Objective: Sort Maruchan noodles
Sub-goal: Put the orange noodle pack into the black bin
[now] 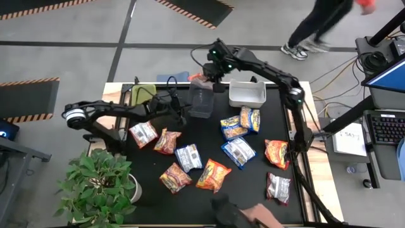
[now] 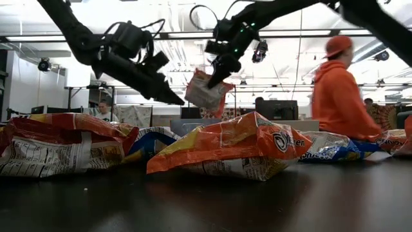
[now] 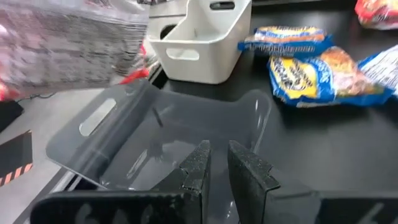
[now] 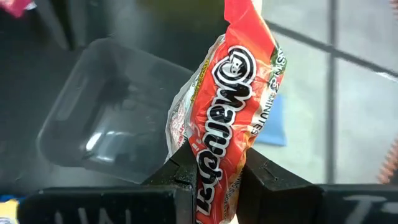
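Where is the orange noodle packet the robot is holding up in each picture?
High view: the held orange packet is top centre, under the right gripper, beside the clear bin.
Low view: top centre, hanging in the air.
Left wrist view: top left, blurred, above the clear bin.
Right wrist view: centre, pinched in the jaws.
Shared landmark: the clear bin.

One orange-red Maruchan packet [image 4: 233, 99] hangs upright in the air above the clear bin [image 4: 106, 115]. The other noodle packets [image 1: 213, 175], orange-red, blue-and-yellow and silver-and-red, lie flat and scattered on the desk beside that bin.
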### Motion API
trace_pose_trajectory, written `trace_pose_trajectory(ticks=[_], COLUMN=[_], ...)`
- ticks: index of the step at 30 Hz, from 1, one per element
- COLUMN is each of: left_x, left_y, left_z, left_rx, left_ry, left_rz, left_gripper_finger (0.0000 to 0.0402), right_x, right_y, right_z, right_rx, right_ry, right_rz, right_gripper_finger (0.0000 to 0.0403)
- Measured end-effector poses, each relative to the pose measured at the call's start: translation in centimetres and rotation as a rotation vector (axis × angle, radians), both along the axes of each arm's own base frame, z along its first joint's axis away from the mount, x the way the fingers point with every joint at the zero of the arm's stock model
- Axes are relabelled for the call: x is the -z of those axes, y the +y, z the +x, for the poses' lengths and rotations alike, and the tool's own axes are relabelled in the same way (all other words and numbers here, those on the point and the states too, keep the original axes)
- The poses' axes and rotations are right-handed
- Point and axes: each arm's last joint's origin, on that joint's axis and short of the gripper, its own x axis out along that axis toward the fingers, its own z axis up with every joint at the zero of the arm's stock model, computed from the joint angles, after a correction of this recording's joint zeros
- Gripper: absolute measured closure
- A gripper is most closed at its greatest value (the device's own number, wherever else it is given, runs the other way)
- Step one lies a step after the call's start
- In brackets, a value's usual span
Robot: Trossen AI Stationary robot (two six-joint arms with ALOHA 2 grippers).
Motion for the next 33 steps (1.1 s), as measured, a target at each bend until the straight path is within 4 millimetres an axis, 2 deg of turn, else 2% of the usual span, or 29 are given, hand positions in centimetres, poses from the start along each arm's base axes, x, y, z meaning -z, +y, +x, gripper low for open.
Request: trace_pose_trajectory(ticks=[6,10,17,24,33], left_x=[0.2,0.0,0.1,0.2,2.3], left_y=[0.5,0.4,0.5,0.6,0.8], left_z=[0.0,0.0,-0.1,0.0,0.5], left_rx=[-0.009,-0.006,-0.005,-0.005,-0.007], left_ry=[0.004,-0.004,0.006,0.010,0.063], left_rz=[0.011,0.022,0.029,0.027,-0.005], left_gripper_finger=[0.0364,0.0364,0.0364,0.0364,0.0364], right_x=[1.0,2.1,2.7,5.3,7.7], right_y=[-1.1,-1.5,-2.5,-3.1,-3.8], right_z=[1.4,1.5,1.3,2.2,2.8], right_rx=[-0.031,-0.030,0.003,0.006,0.037], right_ry=[0.042,0.058,0.054,0.103,0.152], right_rz=[0.058,0.063,0.079,0.096,0.083], right_gripper_finger=[0.0351,0.0351,0.0351,0.0351,0.0351])
